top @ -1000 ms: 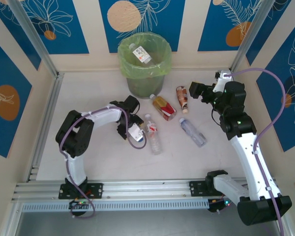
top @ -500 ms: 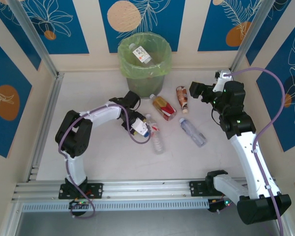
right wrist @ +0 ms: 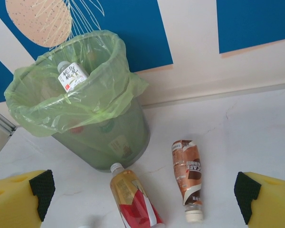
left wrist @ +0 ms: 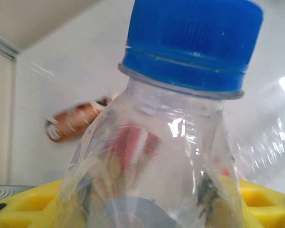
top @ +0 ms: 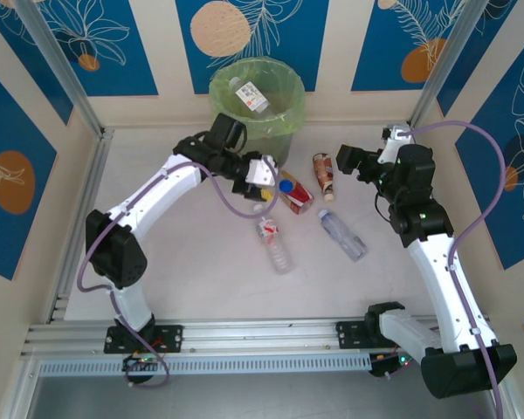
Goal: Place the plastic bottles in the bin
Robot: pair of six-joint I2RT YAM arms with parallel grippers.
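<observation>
White tabletop (top: 183, 262), scattered bottles (top: 279, 251), blue walls (top: 96, 44)

Glossy clear plastic bottle (left wrist: 156, 156), perhaps crinkled

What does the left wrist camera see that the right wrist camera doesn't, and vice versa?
Left wrist: a clear blue-capped bottle up close, clamped in the left gripper. Right wrist: the bin with a white-labelled bottle inside, and the open right gripper. Both: the brown and amber bottles lying on the table.
</observation>
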